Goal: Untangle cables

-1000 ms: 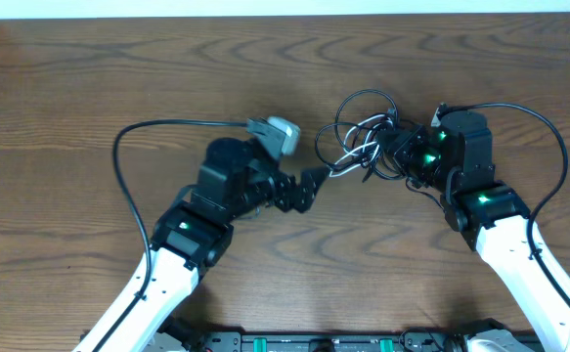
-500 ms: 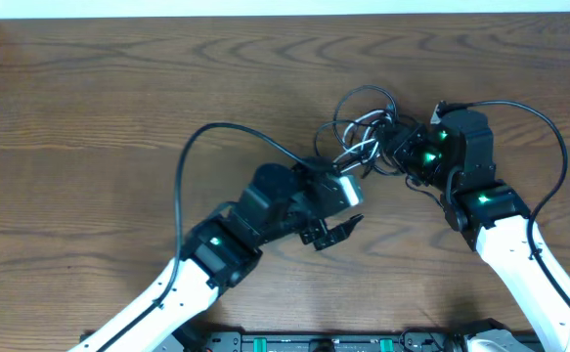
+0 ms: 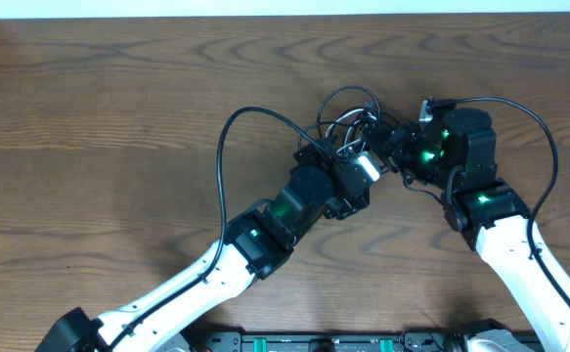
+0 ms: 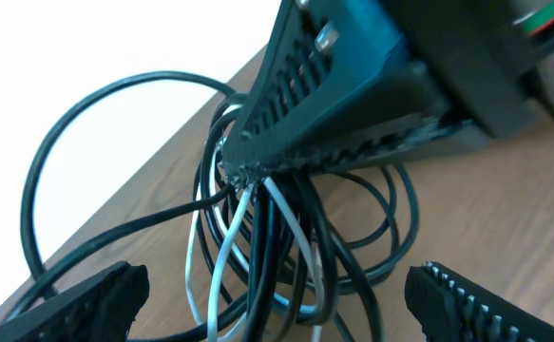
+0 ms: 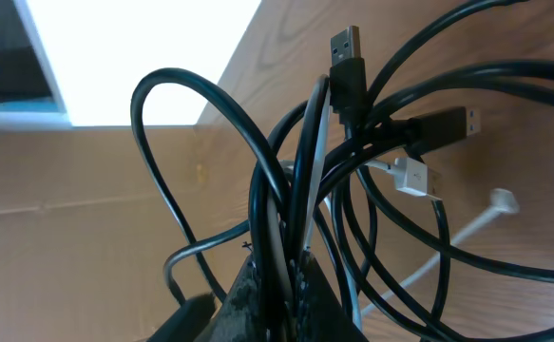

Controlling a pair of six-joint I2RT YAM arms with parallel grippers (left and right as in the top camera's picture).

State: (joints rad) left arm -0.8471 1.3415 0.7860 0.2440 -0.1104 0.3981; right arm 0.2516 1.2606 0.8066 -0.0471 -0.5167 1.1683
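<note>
Tangle of thin black and white cables (image 3: 348,119) held up above a brown wood-grain table (image 3: 89,117), nearer the far edge than the near one.

Right gripper (image 5: 278,285): black ribbed fingers pinched together on a sheaf of strands from the tangle, several black and at least one white. It meets the tangle on its right side. In the left wrist view the strands fan down from that pinch above the wood.

Left gripper (image 4: 277,280): jaws spread wide and holding nothing, at the tangle's near-left side. The hanging strands lie in the gap, well short of one finger. Contact with the other finger cannot be told.

Plug ends, right wrist view: a black metal-tipped USB plug (image 5: 348,43) stands up out of the tangle and a second black one (image 5: 448,123) points sideways. A white USB plug (image 5: 414,176) is just below them, and a small white plug (image 5: 500,201) shows against the wood beyond.

Room around the tangle:
- Far side: a band of bare wood up to the table's far edge. The loops stop short of it.
- Left: a broad stretch of wood, crossed by the left arm's thick black cable (image 3: 221,161) arcing over it.
- Right: the right arm's body, then its own thick black cable loop (image 3: 553,147) bowing outward.
- Near side: both arms converge, with a narrow wedge of wood between them.
</note>
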